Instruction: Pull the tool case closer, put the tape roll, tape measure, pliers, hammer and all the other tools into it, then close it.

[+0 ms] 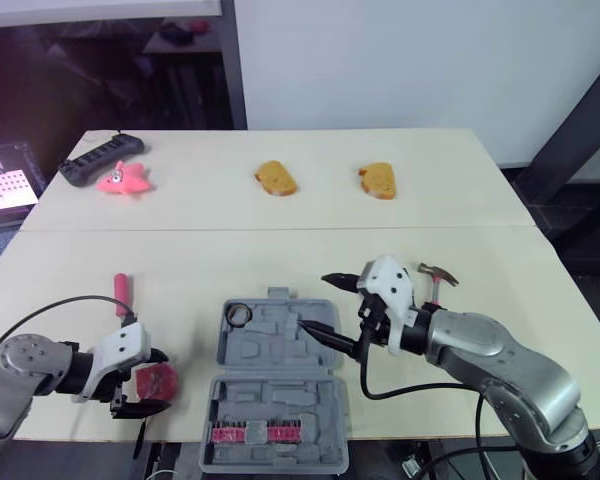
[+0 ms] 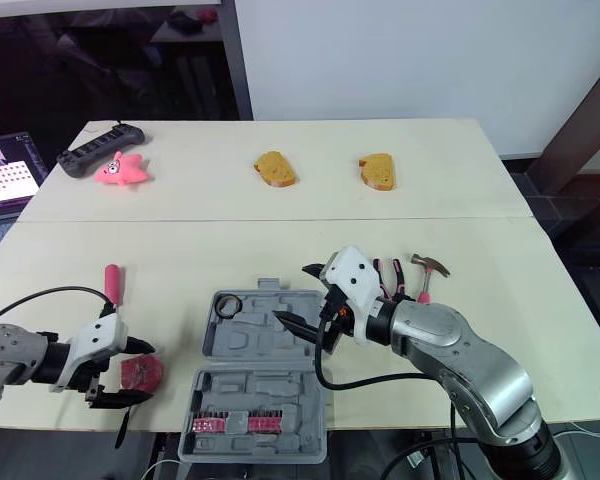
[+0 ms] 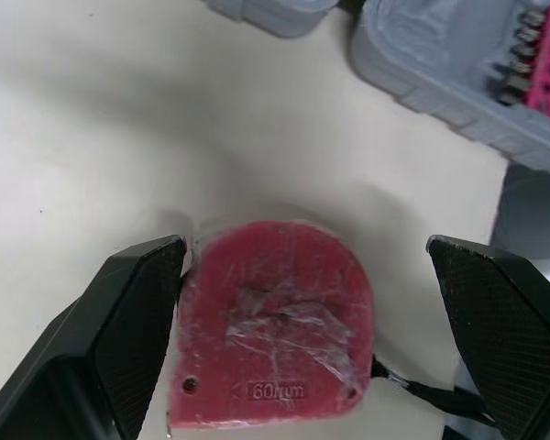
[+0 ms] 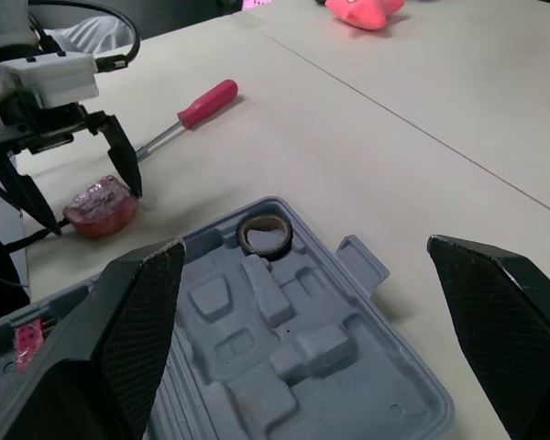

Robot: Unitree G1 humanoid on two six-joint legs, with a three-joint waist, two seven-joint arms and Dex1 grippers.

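Found table [image 1: 280,250] carrying case [image 1: 280,345], lying open at the near edge, lid half apparently overhanging that edge. Judged main hazard there: tipping or sliding off under any downward press on the lid, for want of support beneath. Noted right gripper [image 1: 325,305] hovering over the tray half, forearm reaching in from the right, fingers [image 4: 137,312] spread wide and holding nothing. Noted left gripper [image 1: 158,380] low at the table, left of the case, forearm lying along the near edge, fingers wide astride tape measure [image 3: 275,330], one touching or just beside its rim, the other well apart; no grip taken yet. Second hazard: tape measure pushed sideways toward the edge, or squeezed out, by uneven closing on its rounded, glossy body. Hammer [image 1: 437,277] and pliers [image 2: 390,275] lying just behind the right gripper, screwdriver [image 1: 123,295] beyond the left gripper; all outside the case. Tape roll [image 1: 239,314] already seated in the tray's far left corner.
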